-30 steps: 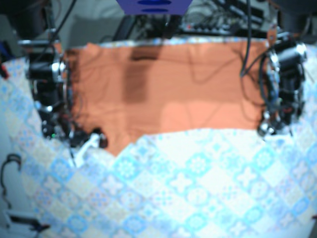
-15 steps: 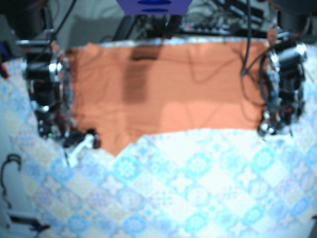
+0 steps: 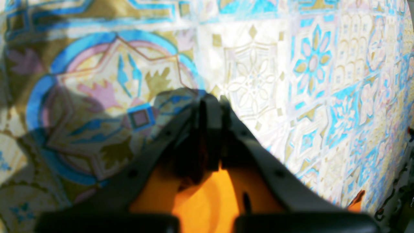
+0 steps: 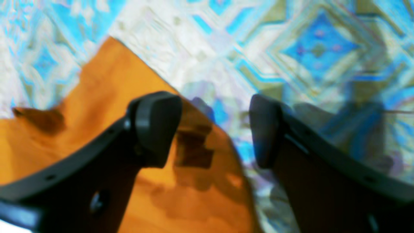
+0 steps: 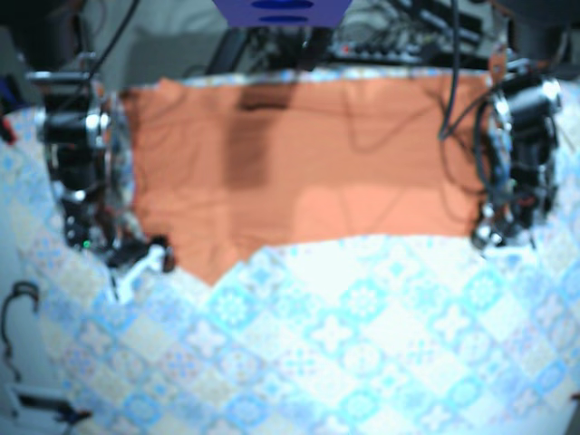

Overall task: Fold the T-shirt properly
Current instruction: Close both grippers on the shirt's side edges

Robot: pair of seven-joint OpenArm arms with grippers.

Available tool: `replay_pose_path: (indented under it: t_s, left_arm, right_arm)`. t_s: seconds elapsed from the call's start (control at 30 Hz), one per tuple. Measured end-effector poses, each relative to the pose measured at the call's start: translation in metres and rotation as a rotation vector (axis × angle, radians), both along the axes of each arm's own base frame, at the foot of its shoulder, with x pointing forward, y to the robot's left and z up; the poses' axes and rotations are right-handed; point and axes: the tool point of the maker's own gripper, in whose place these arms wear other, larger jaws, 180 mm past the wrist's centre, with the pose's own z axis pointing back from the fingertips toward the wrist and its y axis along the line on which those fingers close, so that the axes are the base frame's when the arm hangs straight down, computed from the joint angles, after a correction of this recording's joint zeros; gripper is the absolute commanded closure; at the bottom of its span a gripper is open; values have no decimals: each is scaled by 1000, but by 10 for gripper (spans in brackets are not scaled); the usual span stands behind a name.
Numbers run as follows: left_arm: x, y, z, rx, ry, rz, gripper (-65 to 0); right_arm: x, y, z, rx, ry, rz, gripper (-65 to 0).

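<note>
Tiled cloth (image 5: 362, 344) w/ orange T-shirt (image 5: 308, 172) across back (cables (image 5: 399, 36) behind).

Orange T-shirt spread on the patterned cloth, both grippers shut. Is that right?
No. The right gripper is open, jaws apart over the edge of the T-shirt, per the right wrist view. The left gripper is shut, and the shirt lies spread on the patterned cloth.

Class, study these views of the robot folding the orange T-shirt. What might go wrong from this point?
1. The right gripper is open, straddling the T-shirt edge; closing here may pinch the patterned tablecloth too.
2. The left gripper is shut at the opposite corner, its tips over tablecloth; any hold on fabric may be shallow, and lifting one side alone might skew the fold.
</note>
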Motion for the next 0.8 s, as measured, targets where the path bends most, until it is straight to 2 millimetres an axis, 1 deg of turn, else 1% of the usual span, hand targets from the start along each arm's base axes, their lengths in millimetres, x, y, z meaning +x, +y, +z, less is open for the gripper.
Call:
replay_pose_path:
  t_s: [0.17, 0.33, 0.73, 0.8]
  left_arm:
    - [0, 0, 0, 0, 0, 0, 0]
    - [0, 0, 0, -2, 2, -2, 0]
    - [0, 0, 0, -1, 0, 0, 0]
    - [0, 0, 0, 0, 0, 0, 0]
  right_arm:
    - [1, 12, -1, 16, 0, 11, -373]
    - [1, 18, -2, 25, 0, 17, -370]
    - [-9, 19, -9, 51, -14, -7, -369]
    - [-9, 21, -9, 51, -12, -5, -360]
